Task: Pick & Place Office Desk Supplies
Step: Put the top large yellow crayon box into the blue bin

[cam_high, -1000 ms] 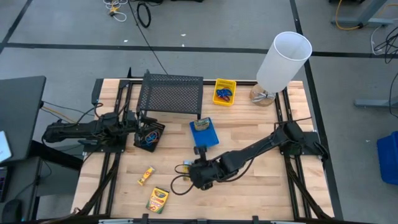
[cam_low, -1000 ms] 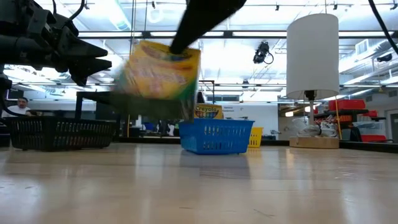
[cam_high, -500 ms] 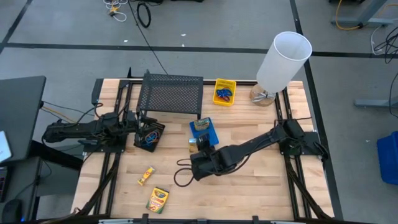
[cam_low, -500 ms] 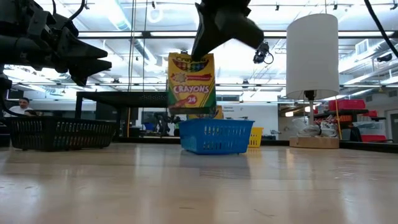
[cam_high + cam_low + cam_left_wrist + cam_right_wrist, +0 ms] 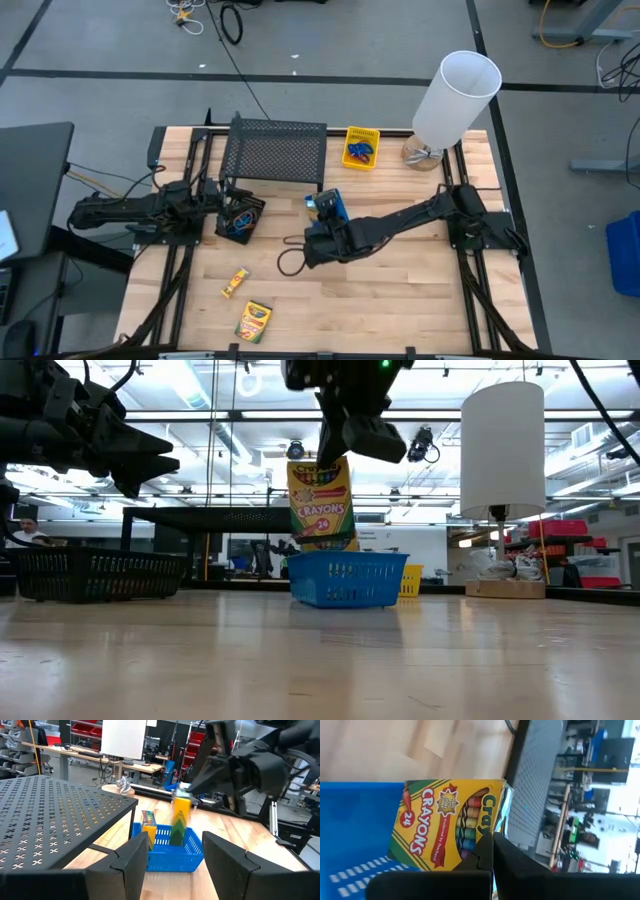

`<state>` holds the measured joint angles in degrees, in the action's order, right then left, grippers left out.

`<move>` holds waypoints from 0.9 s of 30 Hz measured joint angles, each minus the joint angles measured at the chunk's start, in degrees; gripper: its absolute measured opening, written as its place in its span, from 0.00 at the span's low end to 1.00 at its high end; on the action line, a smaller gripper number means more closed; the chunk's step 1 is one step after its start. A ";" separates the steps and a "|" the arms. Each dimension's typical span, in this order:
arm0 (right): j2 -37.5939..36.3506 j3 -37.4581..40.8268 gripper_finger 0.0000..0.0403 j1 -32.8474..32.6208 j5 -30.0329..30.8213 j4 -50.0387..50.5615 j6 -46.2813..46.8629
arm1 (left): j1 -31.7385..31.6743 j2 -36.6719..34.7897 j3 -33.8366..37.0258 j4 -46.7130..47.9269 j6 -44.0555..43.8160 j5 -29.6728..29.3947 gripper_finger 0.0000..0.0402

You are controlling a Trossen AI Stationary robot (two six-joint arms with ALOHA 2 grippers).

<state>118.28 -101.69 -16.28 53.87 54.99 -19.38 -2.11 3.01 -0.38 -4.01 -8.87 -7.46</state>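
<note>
High view has the wooden table with the big black wire-mesh rack at the back and the tall white cylinder off at the back right corner. The right arm reaches across the middle, and its right gripper is pinched tight on the top of a crayon box, holding it upright right over the blue bin, bottom edge about at the rim. You can read the "Crayons 24" label clearly in the low view, and the right wrist view shows the same box clamped between the fingers with the blue bin below it. From the left wrist view there's already another crayon box standing inside that blue bin. The left gripper sits at the left side of the table just beside the black bin, fingers spread roughly halfway with nothing between them. The yellow bin is at the back next to the rack with blue loops in it. One more crayon box lies on the front left of the table, near the edge, and a small yellow item just behind it.
</note>
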 joint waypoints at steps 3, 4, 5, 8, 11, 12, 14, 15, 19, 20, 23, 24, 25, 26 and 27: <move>0.00 -0.02 0.00 1.04 -0.05 -0.04 0.03 | 0.00 0.02 0.00 0.00 0.38 0.00 0.48; 0.00 -0.02 0.00 1.31 -0.75 0.01 0.09 | 0.00 0.01 0.00 0.00 0.48 0.00 0.48; 0.00 0.00 0.00 1.56 -2.04 0.13 0.37 | 0.00 0.02 0.00 0.00 0.59 0.00 0.48; 0.02 0.00 0.00 2.27 -6.01 0.37 1.13 | 0.00 0.02 0.01 0.00 0.82 0.00 0.48; 0.02 0.23 0.00 2.67 -6.10 -0.07 1.01 | 0.00 0.00 0.00 0.00 0.88 0.00 0.48; 0.00 0.97 0.00 2.78 -6.03 -0.97 0.80 | 0.00 0.02 0.00 0.00 0.87 0.02 0.48; 0.00 3.21 0.00 3.13 -5.94 -2.53 0.44 | 0.00 0.02 0.00 0.01 0.92 0.02 0.48; 0.00 4.71 0.00 3.27 -5.78 -3.18 0.27 | 0.00 0.02 0.00 0.00 0.92 0.02 0.48; 0.02 10.96 0.00 3.40 -4.60 -8.34 -0.55 | 0.00 0.02 0.02 0.00 0.95 0.59 0.48; 0.02 11.99 0.00 3.39 -4.61 -9.36 -0.50 | 0.02 0.02 0.00 0.00 0.95 0.63 0.48; 0.02 14.74 0.00 3.30 -2.51 -13.51 -1.09 | 0.00 0.02 0.00 -0.02 0.95 0.64 0.48; 0.02 15.70 0.00 3.29 -1.55 -15.40 -1.49 | 0.00 0.01 0.00 -0.02 0.97 0.65 0.48; 0.02 16.63 0.00 3.38 -0.64 -17.11 -1.84 | 0.01 0.02 0.00 -0.02 0.95 0.66 0.48; 0.02 17.53 0.00 3.54 0.43 -18.94 -2.30 | 0.00 0.02 0.01 -0.02 0.95 0.66 0.48; 0.02 18.37 0.00 3.64 1.28 -20.63 -2.89 | 0.01 0.02 0.01 -0.02 0.95 0.66 0.48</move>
<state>118.30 -83.32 -12.64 55.15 34.36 -22.27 -2.10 3.03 -0.37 -4.03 -7.92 -6.81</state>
